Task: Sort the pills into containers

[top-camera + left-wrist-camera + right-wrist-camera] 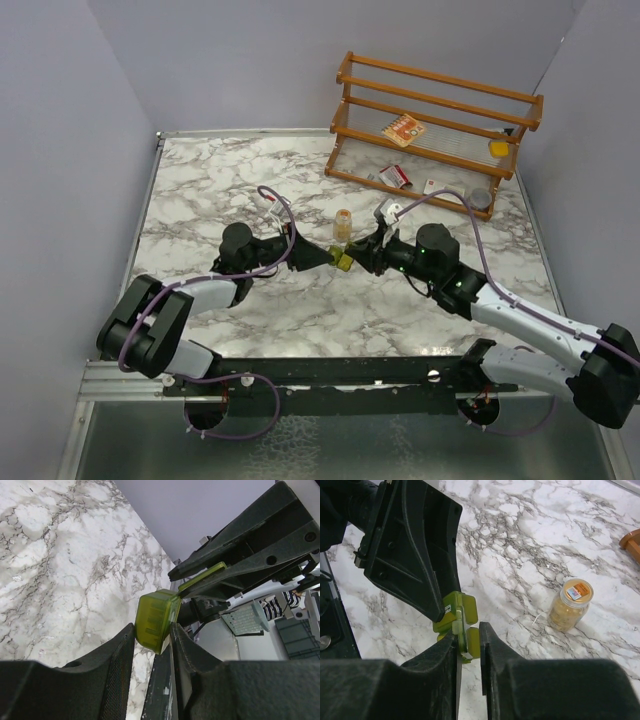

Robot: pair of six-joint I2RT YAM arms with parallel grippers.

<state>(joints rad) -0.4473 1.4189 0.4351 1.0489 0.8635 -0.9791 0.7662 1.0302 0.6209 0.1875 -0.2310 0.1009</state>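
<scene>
The olive-green pill box [343,262] hangs well above the middle of the marble table, between both arms. My left gripper [152,630] is shut on the pill box [156,620], one finger pressed to each side. The box's thin lid [202,575] sticks out toward the right arm's fingers [250,545]. My right gripper [469,630] stands narrowly open around the lid edge of the pill box [462,610]; the right pad looks just clear of it. A clear bottle [571,604] of yellow-orange pills stands upright just behind, also seen from above as the bottle [343,226].
A wooden rack [440,120] stands at the back right, holding red-and-white cartons [403,130] and a yellow block [498,148]. Its corner [632,542] shows in the right wrist view. Grey walls close in the table on both sides.
</scene>
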